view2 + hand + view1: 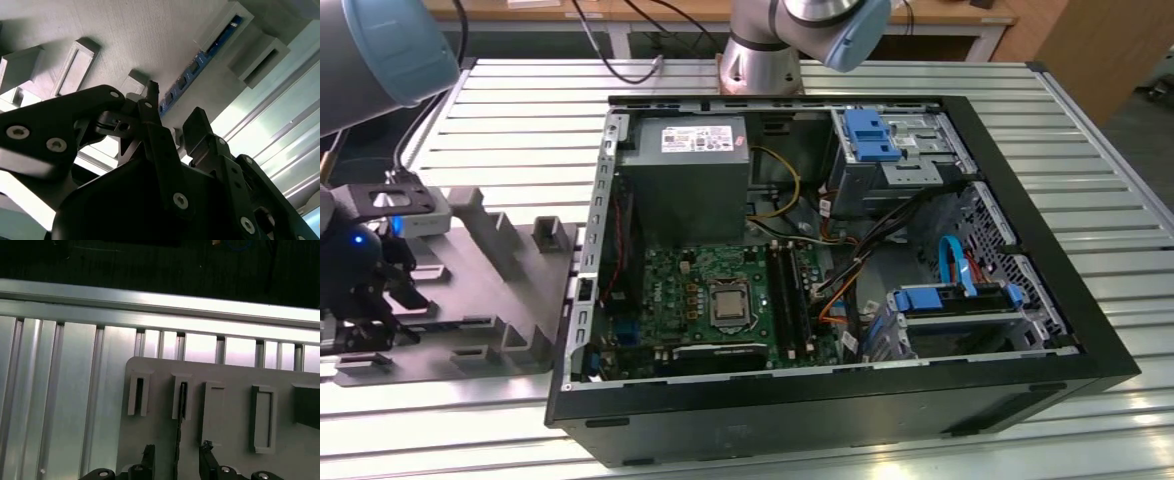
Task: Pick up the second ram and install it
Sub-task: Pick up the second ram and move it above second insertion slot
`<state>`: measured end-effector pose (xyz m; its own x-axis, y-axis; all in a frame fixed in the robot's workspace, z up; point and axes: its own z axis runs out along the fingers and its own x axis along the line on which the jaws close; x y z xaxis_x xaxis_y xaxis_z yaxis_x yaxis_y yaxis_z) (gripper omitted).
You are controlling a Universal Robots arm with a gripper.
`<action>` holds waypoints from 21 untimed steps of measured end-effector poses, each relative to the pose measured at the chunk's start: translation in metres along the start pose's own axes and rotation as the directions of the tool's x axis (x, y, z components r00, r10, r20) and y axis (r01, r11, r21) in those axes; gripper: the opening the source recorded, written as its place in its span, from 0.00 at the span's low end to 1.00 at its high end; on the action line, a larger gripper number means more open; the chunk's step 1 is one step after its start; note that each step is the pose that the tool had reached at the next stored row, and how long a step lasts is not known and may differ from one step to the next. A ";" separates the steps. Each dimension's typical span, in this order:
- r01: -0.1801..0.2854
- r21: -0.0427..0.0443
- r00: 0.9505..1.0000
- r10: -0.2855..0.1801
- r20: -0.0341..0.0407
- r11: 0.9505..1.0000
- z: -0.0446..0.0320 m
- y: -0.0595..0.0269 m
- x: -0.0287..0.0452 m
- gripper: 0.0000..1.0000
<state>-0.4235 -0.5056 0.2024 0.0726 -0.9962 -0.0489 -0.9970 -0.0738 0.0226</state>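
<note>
1. The tool [177,456] is hanging released over the grey holder [227,375], its two fingers standing apart.
2. The second ram [192,66] is standing on edge in the holder's slots. It is running between the tool's fingers, with a gap showing on either side in the first wrist view.
3. The ribbed tabletop [65,390] is carrying the holder beneath the tool.
4. The open computer case [787,412] is lying well apart from the tool, toward the exterior view's right, its green motherboard [707,285] facing up.
</note>
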 end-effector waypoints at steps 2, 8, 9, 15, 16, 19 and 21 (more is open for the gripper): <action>0.001 0.000 1.000 -0.001 0.000 1.000 0.0021 0.0007 0.0001 0.47; 0.002 0.000 1.000 -0.002 -0.001 1.000 0.0028 0.0010 0.0000 0.47; 0.002 0.000 1.000 -0.002 -0.001 1.000 0.0028 0.0010 0.0000 0.47; 0.003 0.000 1.000 -0.003 -0.001 1.000 0.0028 0.0010 0.0000 0.34; 0.003 0.000 1.000 -0.003 -0.002 1.000 0.0028 0.0010 0.0000 0.34; 0.003 0.000 1.000 -0.003 -0.002 1.000 0.0028 0.0010 0.0000 0.27; 0.003 0.000 1.000 -0.003 -0.002 1.000 0.0028 0.0010 0.0000 0.26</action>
<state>-0.4245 -0.5055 0.1996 0.0757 -0.9960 -0.0472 -0.9968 -0.0768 0.0227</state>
